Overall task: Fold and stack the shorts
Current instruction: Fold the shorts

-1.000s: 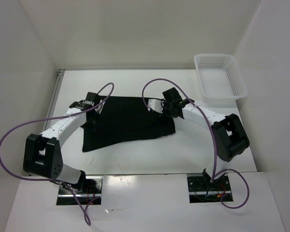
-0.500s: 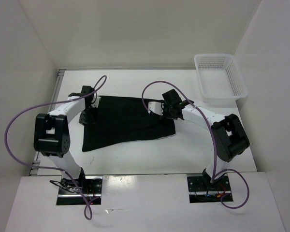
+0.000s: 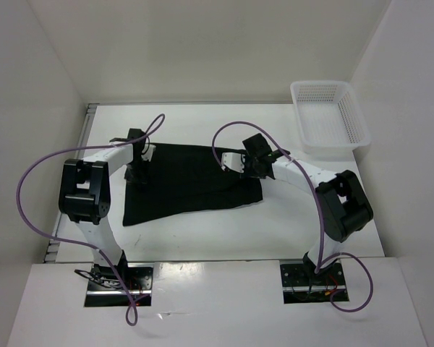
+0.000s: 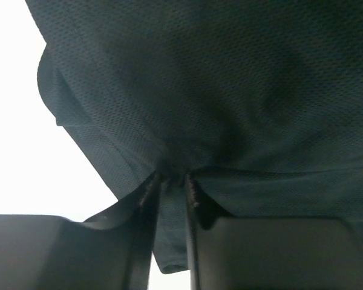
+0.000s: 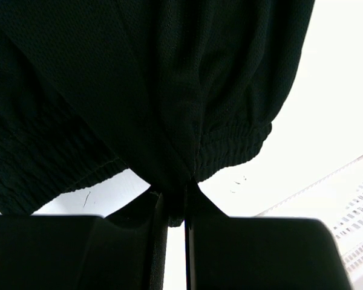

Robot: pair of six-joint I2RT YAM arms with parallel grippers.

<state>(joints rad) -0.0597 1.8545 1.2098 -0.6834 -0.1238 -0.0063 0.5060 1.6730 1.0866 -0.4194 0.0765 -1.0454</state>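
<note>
The black shorts (image 3: 192,181) lie spread on the white table, between the two arms. My left gripper (image 3: 137,160) sits at the shorts' left edge, about midway along, closing on a pinch of the fabric (image 4: 172,181). My right gripper (image 3: 249,160) sits at the far right edge, shut on the elastic waistband (image 5: 175,193). In the left wrist view the fabric (image 4: 218,90) fills the frame above the fingers. In the right wrist view the gathered waistband (image 5: 236,142) hangs from the fingers over the white table.
A white mesh basket (image 3: 327,116) stands at the far right of the table; its corner shows in the right wrist view (image 5: 357,205). Purple cables loop off both arms. White walls enclose the table on three sides.
My left arm has swung in: its elbow moved up and right, and the gripper shifted slightly right along the shorts' left edge. The right arm and the shorts have barely moved.
</note>
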